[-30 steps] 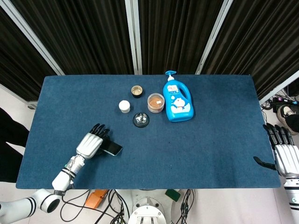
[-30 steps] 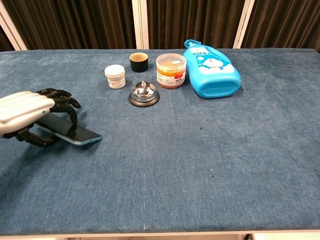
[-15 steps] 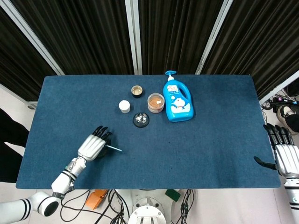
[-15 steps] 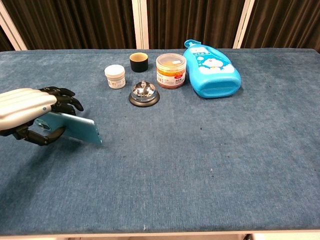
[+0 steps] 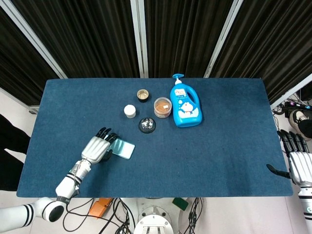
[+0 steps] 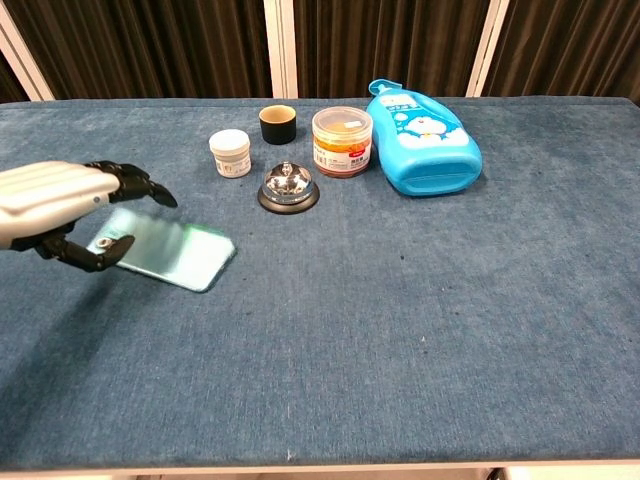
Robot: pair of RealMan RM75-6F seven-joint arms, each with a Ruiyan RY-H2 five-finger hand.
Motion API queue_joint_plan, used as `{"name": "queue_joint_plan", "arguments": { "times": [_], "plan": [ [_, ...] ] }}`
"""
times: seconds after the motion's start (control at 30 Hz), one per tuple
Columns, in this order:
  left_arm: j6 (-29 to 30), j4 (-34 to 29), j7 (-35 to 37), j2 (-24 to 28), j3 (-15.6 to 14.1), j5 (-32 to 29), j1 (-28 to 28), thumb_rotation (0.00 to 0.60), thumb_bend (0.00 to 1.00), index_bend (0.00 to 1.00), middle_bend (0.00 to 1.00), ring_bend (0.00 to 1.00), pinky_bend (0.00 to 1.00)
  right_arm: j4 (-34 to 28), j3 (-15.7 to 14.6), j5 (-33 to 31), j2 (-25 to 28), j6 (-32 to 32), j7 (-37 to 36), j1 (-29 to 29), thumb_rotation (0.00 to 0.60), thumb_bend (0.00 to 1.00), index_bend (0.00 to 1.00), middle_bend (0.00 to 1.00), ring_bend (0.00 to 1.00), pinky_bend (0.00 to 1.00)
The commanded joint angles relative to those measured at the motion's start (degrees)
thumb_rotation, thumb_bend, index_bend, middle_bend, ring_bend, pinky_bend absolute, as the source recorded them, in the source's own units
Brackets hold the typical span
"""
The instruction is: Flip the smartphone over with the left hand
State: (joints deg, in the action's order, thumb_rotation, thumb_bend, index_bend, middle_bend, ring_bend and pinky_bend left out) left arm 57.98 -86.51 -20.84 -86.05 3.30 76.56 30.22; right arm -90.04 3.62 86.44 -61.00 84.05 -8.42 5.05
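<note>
The smartphone [image 5: 123, 148] lies flat on the blue table [image 5: 214, 146] at the front left, its pale teal back [image 6: 170, 250] facing up. My left hand [image 5: 96, 148] is at the phone's left end. In the chest view the left hand [image 6: 55, 200] has its fingers spread and raised above that end, while the thumb rests by the phone's near left corner. My right hand [image 5: 297, 163] hangs off the table's right edge with its fingers apart and nothing in them.
Behind the phone stand a silver call bell [image 6: 288, 187], a small white jar [image 6: 230, 153], a black cup [image 6: 278, 124] and an orange-labelled tub [image 6: 342, 141]. A blue detergent bottle [image 6: 422, 140] lies at the back, right of the tub.
The left hand tipped the phone up on its edge and over toward the back. It now lies flat with the teal back up, and the fingers have lifted off it.
</note>
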Motion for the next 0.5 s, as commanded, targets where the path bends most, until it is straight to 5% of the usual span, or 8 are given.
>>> {"name": "queue_joint_plan", "arguments": {
  "times": [0.03, 0.2, 0.37, 0.5],
  "plan": [
    [2.0, -0.3, 1.7, 0.3, 0.2, 0.9, -0.8, 0.600, 0.56, 0.15, 0.13, 0.03, 0.00, 0.0, 0.0, 0.0, 0.0, 0.0, 0.0, 0.0, 0.600, 0.23, 0.03, 0.11, 0.00, 0.00],
    [10.7, -2.1, 5.3, 2.9, 1.2, 2.1, -4.8, 0.600, 0.50, 0.15, 0.13, 0.03, 0.00, -0.1, 0.0, -0.3, 0.5, 0.0, 0.0, -0.2, 0.600, 0.23, 0.03, 0.11, 0.00, 0.00],
    [20.6, -3.0, 8.2, 7.2, 0.9, 3.4, -10.7, 0.600, 0.21, 0.15, 0.13, 0.05, 0.00, -0.2, -0.1, -0.3, 1.3, -0.7, -0.4, 0.0, 0.600, 0.23, 0.03, 0.11, 0.00, 0.00],
    [26.0, -4.4, 9.5, 11.3, -0.9, 4.0, -15.5, 0.600, 0.14, 0.15, 0.13, 0.05, 0.00, -0.3, -0.2, 0.5, 1.3, -0.6, -0.7, 0.2, 0.600, 0.23, 0.03, 0.11, 0.00, 0.00]
  ]
}}
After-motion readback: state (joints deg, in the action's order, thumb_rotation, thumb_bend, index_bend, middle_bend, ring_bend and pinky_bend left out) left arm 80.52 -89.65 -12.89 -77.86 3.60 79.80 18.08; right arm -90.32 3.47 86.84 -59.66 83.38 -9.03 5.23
